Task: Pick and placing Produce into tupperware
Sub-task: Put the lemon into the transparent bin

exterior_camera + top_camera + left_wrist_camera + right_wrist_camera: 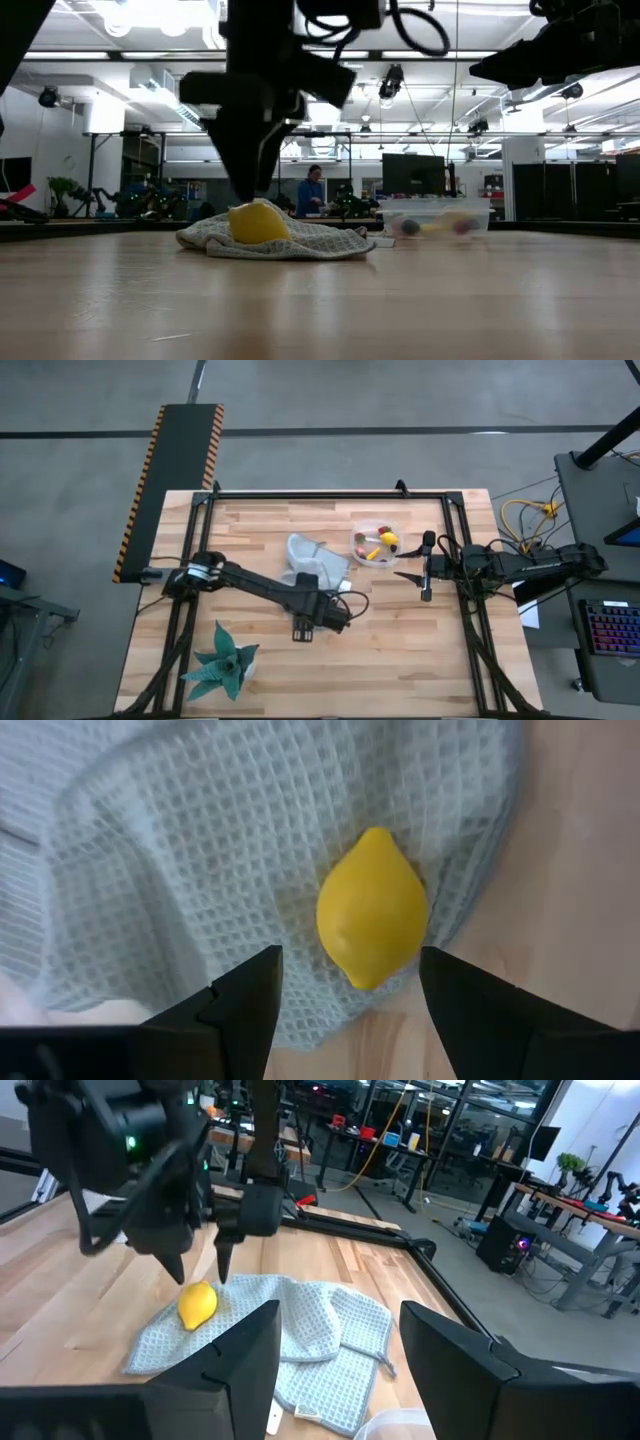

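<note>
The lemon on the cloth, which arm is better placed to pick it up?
Left. The left gripper hangs open directly above the lemon on the cloth, fingers on either side of it. The right gripper is off by the tupperware, well away from the lemon.

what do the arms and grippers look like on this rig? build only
Both arms are dark, near-black, with jointed links. The left arm has a pale silver band near its base and black cables looped at the wrist. Each gripper, left and right, has two flat, angular black fingers. No markings are legible.
</note>
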